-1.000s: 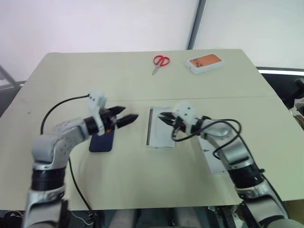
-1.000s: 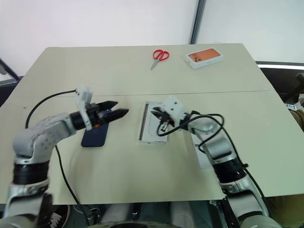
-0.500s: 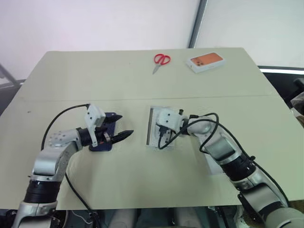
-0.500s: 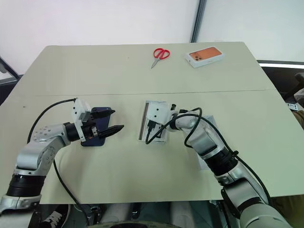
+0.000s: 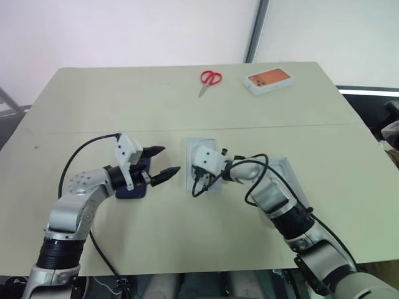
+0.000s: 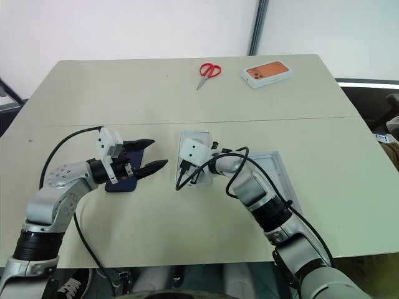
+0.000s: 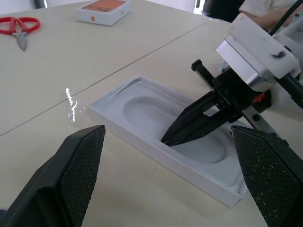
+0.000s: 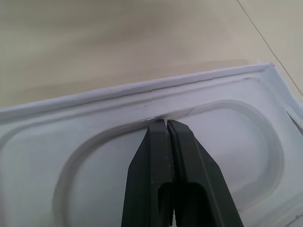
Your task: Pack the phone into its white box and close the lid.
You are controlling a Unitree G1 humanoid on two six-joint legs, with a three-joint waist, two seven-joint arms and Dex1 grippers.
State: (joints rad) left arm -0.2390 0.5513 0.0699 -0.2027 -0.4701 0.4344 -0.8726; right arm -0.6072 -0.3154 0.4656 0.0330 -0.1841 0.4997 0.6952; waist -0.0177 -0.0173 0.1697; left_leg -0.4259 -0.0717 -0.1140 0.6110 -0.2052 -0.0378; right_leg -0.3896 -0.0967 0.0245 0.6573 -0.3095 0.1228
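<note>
A matte beige table (image 5: pixel 187 112) is set before a plain white wall (image 5: pixel 124 31), with red scissors (image 5: pixel 211 80) and an orange-topped box (image 5: pixel 269 81) at its far edge. The slim navy phone (image 5: pixel 129 190) lies flat beneath the left gripper (image 5: pixel 169 159), whose fingers are spread wide. The right gripper (image 8: pixel 163 122) is pressed shut against the oval recess of a white moulded insert (image 7: pixel 142 106), which has been slid leftward since a second ago.
</note>
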